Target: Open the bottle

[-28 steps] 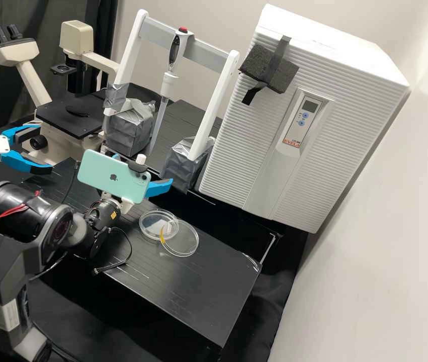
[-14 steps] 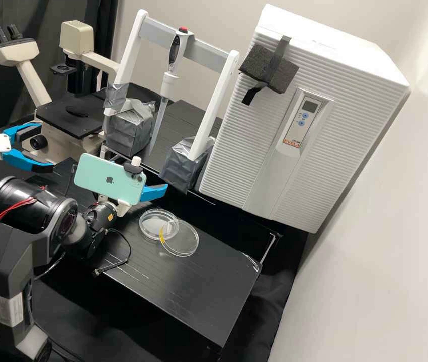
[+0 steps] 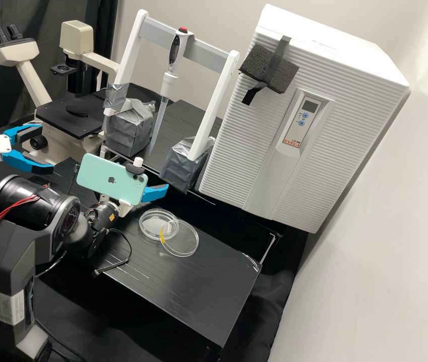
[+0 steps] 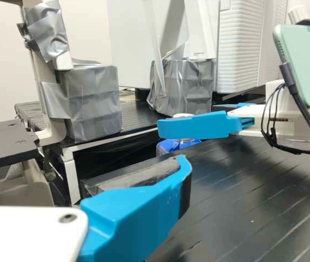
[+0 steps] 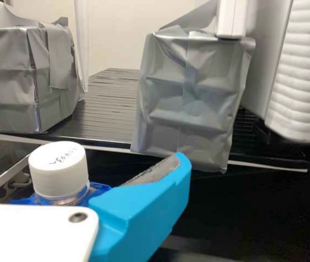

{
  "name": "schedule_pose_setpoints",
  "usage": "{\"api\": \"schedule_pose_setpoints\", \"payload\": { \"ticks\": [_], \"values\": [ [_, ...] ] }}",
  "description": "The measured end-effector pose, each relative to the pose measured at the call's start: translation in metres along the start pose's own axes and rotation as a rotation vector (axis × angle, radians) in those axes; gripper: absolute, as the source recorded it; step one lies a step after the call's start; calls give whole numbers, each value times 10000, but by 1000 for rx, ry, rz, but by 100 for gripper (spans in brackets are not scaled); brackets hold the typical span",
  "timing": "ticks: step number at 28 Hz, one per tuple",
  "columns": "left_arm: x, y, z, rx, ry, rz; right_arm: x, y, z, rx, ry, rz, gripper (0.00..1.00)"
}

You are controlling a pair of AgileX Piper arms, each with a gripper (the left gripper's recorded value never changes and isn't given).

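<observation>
A small bottle (image 5: 57, 177) with a white cap and a blue body stands between the fingers of my right gripper (image 5: 81, 158), which is shut on it below the cap. In the left wrist view the same bottle (image 4: 177, 146) shows under the right gripper (image 4: 196, 123), its white cap just above the near finger. In the high view the right gripper (image 3: 156, 192) sticks out from behind a mint phone (image 3: 112, 178) that hides the bottle. My left gripper (image 3: 40, 149) hangs open at the far left beside the microscope, apart from the bottle, one finger (image 4: 138, 213) large in its own view.
A microscope (image 3: 48, 100) stands at the back left. A white stand with a pipette (image 3: 169, 65) rests on two grey taped blocks (image 3: 128, 125). A white ribbed machine (image 3: 299, 115) takes up the right. Two clear petri dishes (image 3: 168, 231) lie on the black bench (image 3: 198, 286).
The right arm's elbow has risen and its wrist, with the phone and gripper, has drawn slightly back to the left. The left gripper has hardly moved.
</observation>
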Motion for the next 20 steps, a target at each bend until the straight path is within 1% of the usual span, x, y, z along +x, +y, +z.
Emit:
{"api": "schedule_pose_setpoints", "payload": {
  "ticks": [3, 6, 8, 13, 17, 20],
  "values": [
    [1, -1, 5, 0, -2, 0, 3, -11, -18, -10, 4, -2, 0],
    [1, -1, 5, 0, -2, 0, 16, -21, -55, -14, 13, 0, 0],
    [4, -3, 15, 0, -6, -1, 16, -34, -71, -28, 18, -4, 0],
    [5, -4, 21, 0, -8, -2, 33, -65, -75, -28, 18, -12, 0],
    [7, -5, 25, -1, -9, -2, 36, -84, -100, -48, 26, -17, 0],
    [8, -4, 25, -4, -6, 0, 38, -86, -107, -54, 29, -17, 0]
  ]
}}
